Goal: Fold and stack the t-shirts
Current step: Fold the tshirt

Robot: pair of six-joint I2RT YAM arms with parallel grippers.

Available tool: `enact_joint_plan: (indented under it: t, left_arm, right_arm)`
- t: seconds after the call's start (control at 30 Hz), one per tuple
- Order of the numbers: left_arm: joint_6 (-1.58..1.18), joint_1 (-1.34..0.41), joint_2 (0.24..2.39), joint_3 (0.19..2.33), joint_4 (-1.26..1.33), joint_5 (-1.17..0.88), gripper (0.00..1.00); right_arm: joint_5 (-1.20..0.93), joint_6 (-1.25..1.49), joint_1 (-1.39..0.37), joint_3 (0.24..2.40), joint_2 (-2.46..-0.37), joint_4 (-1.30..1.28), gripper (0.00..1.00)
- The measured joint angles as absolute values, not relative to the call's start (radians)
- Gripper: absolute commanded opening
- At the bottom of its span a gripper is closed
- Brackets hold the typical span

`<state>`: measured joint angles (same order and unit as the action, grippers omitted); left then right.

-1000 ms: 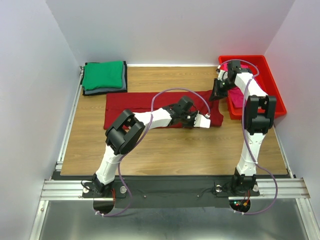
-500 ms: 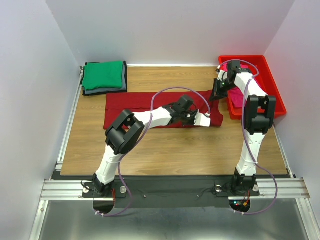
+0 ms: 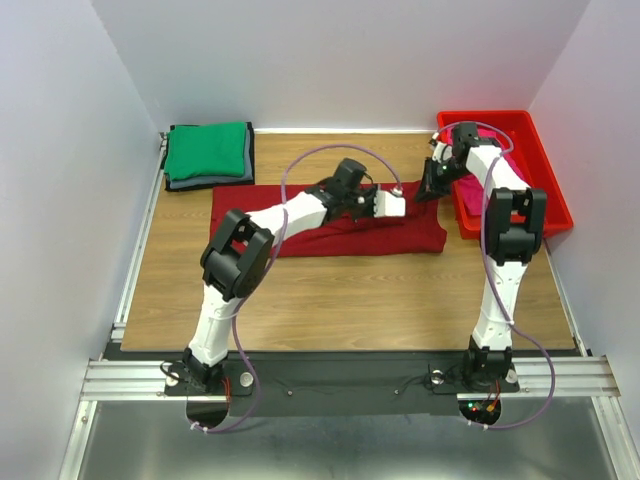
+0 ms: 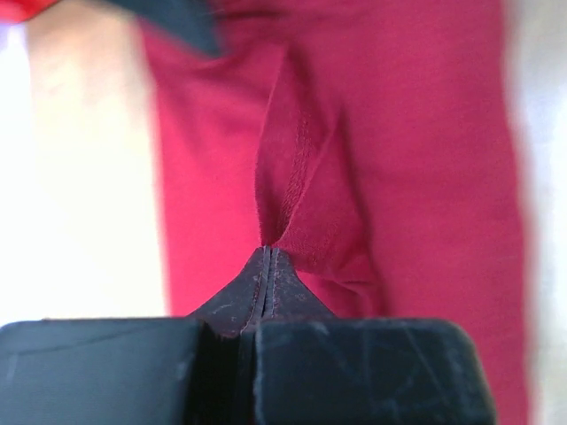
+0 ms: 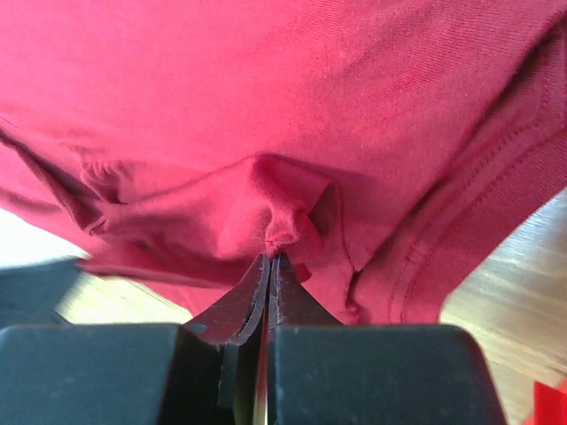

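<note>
The maroon t-shirt (image 3: 258,215) lies spread lengthwise across the middle of the wooden table (image 3: 330,290). My left gripper (image 3: 395,207) is over its right part and is shut on a raised fold with a stitched hem (image 4: 292,177). The jaws (image 4: 267,252) are pressed together on that fold. My right gripper (image 3: 428,190) is at the shirt's back right corner, next to the tray. It is shut (image 5: 270,257) on a bunched pinch of maroon cloth (image 5: 266,88). The green t-shirt (image 3: 206,150) lies folded on the dark grey one (image 3: 212,181) at the back left.
A rigid red tray (image 3: 545,185) stands at the back right with bright pink cloth (image 3: 512,168) in it. The right arm reaches over it and across its left wall. White walls close in the left, back and right sides. A metal rail (image 3: 135,270) runs along the table's left edge.
My left gripper has moved from the shirt's front right part toward the back, still shut on maroon cloth. The right gripper has stayed at the back right corner.
</note>
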<state>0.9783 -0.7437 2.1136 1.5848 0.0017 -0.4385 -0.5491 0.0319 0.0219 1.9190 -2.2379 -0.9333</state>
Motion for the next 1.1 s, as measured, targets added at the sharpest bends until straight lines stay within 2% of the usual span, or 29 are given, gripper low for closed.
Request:
enact_joint_plan:
  t: [0.23,0.67,0.97,1.0,1.03,1.07,1.1]
  left_arm:
    - [0.985,-0.661,2.114,1.670,0.003,-0.452,0.00]
    - [1.002,-0.638,2.197,1.778,0.034,-0.489,0.00]
    - [0.995,-0.611,2.251,1.783,0.032,-0.466,0.01]
    - [0.982,-0.607,2.258,1.798,0.033,-0.453,0.07]
    - [0.967,-0.604,2.267,1.814,0.034,-0.438,0.13]
    - [0.956,-0.600,2.274,1.826,0.035,-0.430,0.20]
    - [0.933,-0.593,2.286,1.848,0.036,-0.416,0.32]
  right_arm:
    - [-0.564,0.067,0.022,1.958,-2.263,-0.933,0.01]
    - [-0.586,0.141,0.022,2.018,-2.307,-0.924,0.04]
    - [-0.583,0.180,0.022,2.035,-2.313,-0.908,0.22]
    - [-0.578,0.181,0.022,2.035,-2.313,-0.908,0.28]
    - [-0.575,0.181,0.022,2.035,-2.313,-0.907,0.45]
    - [-0.568,0.180,0.022,2.035,-2.312,-0.907,0.53]
    - [-0.561,0.184,0.022,2.034,-2.312,-0.907,0.56]
